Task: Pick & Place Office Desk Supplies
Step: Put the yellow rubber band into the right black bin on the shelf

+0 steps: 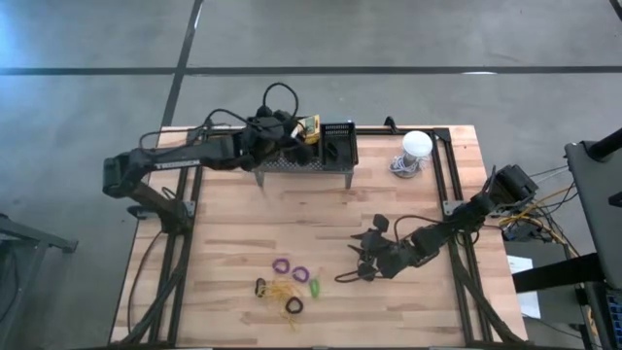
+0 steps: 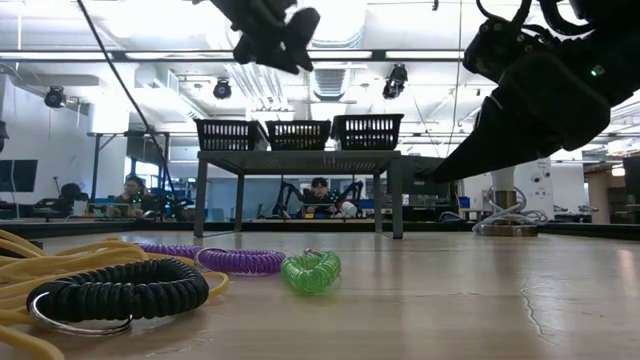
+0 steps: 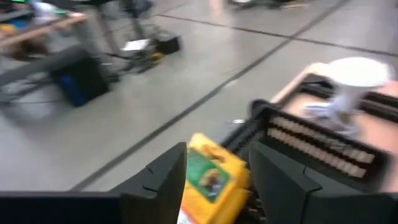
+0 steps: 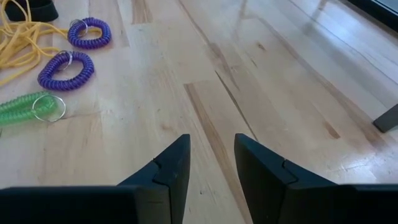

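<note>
Progress looked partial: the left gripper (image 3: 214, 180), fingers parted beside a yellow crayon box (image 3: 211, 180), hung over the mesh baskets (image 1: 330, 141) on the grey stand (image 1: 303, 166). The right gripper (image 4: 211, 171), half open and empty, hovered over bare table (image 1: 243, 224); the coiled loops (image 1: 292, 270) and yellow bands (image 1: 277, 289) remained unsorted

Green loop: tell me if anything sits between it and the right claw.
Nothing visible does. The right claw hovers over bare wood, open and empty; the green loop lies off to one side, with the purple loops beyond it.
</note>
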You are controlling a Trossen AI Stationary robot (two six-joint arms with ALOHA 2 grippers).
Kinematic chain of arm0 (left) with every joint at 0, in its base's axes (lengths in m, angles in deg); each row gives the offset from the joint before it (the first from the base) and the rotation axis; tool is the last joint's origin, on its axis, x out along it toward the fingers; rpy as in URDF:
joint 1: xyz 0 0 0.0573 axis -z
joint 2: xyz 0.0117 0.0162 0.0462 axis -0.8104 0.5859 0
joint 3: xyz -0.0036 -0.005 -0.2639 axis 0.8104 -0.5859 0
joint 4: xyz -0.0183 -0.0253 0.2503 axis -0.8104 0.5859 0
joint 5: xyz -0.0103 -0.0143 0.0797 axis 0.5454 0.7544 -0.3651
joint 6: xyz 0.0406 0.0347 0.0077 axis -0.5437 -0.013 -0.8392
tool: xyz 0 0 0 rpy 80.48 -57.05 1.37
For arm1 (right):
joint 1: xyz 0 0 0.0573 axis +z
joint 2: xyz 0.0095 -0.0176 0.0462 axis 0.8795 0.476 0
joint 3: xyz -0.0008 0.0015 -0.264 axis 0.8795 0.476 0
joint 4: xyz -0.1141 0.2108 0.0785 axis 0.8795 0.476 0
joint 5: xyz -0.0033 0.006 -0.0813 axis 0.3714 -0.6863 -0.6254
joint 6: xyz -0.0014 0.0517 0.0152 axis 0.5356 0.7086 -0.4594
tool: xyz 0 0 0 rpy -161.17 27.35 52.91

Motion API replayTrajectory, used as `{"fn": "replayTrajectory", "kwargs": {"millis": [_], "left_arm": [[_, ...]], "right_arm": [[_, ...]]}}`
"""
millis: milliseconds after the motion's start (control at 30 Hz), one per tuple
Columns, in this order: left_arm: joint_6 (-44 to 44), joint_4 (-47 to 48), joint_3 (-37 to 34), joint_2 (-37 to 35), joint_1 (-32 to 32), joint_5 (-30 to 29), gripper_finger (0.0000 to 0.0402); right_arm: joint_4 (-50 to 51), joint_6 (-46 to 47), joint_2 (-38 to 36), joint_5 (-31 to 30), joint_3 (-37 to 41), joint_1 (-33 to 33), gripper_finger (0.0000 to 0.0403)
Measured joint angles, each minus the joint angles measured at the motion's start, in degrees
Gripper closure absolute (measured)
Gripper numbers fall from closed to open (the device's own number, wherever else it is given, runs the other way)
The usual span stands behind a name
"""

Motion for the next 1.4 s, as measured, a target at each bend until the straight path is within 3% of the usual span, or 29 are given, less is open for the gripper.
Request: {"fn": "replayTrajectory", "kwargs": {"millis": [100,233,333,433,700,800,900,1033,1167,1300,1400], "left_arm": [[-0.1,2.6,-0.1,-1.6,1.1,4.6,0.0228],[0.0,11.5,-0.1,-3.6,6.2,4.4,0.0248],[3.3,20.0,-1.7,-4.0,13.1,1.0,0.0266],[9.4,20.0,-7.2,-4.0,22.8,-4.7,0.0279],[35.0,-2.5,-30.2,-3.0,47.6,-10.7,0.0283],[43.3,-14.8,-38.3,-2.6,54.7,-18.0,0.0283],[47.2,-28.1,-45.3,-1.3,60.7,-27.5,0.0283],[51.2,-40.2,-50.7,2.5,64.6,-38.4,0.0283],[52.2,-40.9,-51.6,4.3,64.4,-37.4,0.0283],[49.3,-40.5,-51.0,5.4,63.9,-37.0,0.0283],[47.9,-40.3,-50.9,5.8,63.2,-36.9,0.0283]], "right_arm": [[-0.1,0.0,0.0,0.0,0.0,0.0,0.0277],[-0.1,0.1,0.0,0.0,0.1,0.0,0.0275],[-0.2,0.1,0.0,0.0,0.2,0.0,0.0277],[-1.5,-0.5,0.0,1.9,0.7,0.1,0.0280],[-23.2,-11.2,10.0,13.2,-0.3,-0.5,0.0253],[-26.9,-14.5,14.4,15.4,-3.8,-1.6,0.0230],[-23.2,-14.7,16.3,15.7,-8.7,-2.8,0.0209],[-2.8,-11.2,15.3,19.3,-16.2,-4.5,0.0189],[11.9,-6.0,15.4,21.0,-23.0,-5.5,0.0180],[8.1,-9.6,18.1,20.6,-26.0,-5.7,0.0176],[-0.2,-14.9,21.9,20.7,-28.1,-5.8,0.0178]]}}
